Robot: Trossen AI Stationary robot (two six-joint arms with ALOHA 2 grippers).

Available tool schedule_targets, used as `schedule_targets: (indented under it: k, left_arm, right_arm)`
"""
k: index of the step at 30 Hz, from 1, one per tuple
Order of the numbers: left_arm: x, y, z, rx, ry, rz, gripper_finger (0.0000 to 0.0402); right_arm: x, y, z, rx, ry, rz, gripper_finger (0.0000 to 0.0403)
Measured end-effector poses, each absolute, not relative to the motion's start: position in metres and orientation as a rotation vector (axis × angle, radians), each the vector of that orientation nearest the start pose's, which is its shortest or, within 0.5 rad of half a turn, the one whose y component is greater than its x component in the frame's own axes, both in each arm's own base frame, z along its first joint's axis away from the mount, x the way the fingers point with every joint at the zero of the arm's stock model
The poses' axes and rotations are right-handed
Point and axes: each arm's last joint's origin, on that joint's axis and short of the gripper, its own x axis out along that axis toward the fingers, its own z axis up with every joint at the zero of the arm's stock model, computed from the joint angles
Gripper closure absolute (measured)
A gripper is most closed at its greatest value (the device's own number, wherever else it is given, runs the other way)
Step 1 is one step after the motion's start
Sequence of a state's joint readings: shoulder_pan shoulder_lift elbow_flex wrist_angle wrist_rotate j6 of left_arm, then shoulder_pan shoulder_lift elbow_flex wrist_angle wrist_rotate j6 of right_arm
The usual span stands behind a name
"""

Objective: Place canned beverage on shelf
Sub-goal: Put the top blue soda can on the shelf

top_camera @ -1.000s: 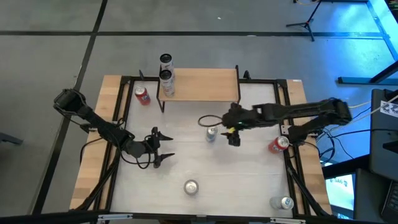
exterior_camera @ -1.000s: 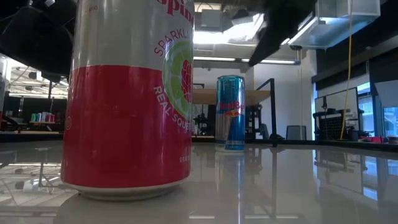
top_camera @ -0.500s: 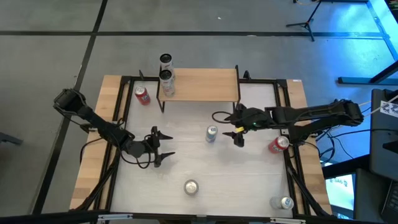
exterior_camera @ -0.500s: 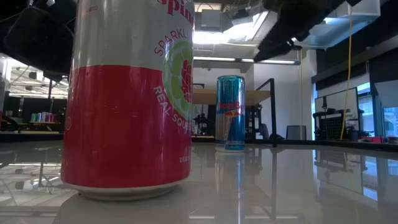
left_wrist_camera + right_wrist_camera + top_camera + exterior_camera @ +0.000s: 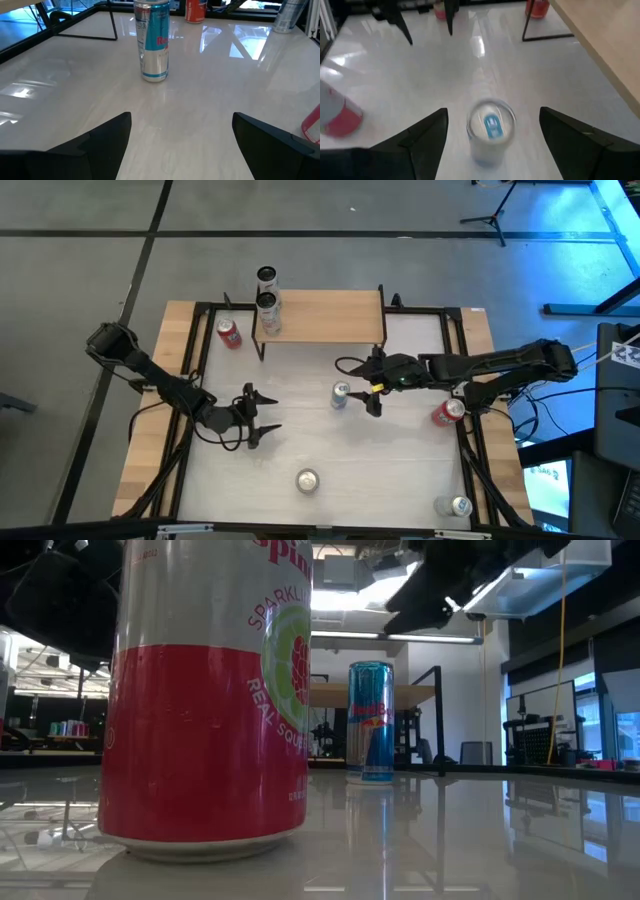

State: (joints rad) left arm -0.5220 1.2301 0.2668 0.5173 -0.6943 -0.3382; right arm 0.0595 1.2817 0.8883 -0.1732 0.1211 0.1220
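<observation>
Near the middle of the glossy white tabletop (image 5: 400,470) stands the slim blue-and-silver energy drink can (image 5: 340,395), upright, smooth metal with a pull-tab top. Just beside it, toward the right, the right gripper (image 5: 372,385) hangs above, fingers spread wide and holding nothing. Beyond, the light-wood shelf (image 5: 330,316) on thin black legs carries two tall cans (image 5: 267,312) at its left end; the rest of the board lies bare. Farther left, the left gripper (image 5: 256,418) rests with fingers parted and bare tabletop around it.
</observation>
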Motion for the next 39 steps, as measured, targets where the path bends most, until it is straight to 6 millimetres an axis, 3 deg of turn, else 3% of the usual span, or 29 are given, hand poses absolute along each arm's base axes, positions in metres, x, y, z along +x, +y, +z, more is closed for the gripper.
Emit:
schedule_targets:
  k: [11,24,39]
  left_arm:
    - [0.185,-0.084,0.147,-0.083,0.326,0.231,0.0065]
    - [0.185,-0.084,0.147,-0.079,0.319,0.25,0.0065]
    - [0.185,-0.084,0.147,-0.079,0.32,0.249,0.0065]
  right_arm:
    - [0.299,0.015,0.247,0.047,0.55,-0.058,0.0093]
    - [0.3,0.014,0.243,0.044,0.565,-0.09,0.0093]
    - [0.314,0.013,0.208,0.012,0.688,-0.151,0.0093]
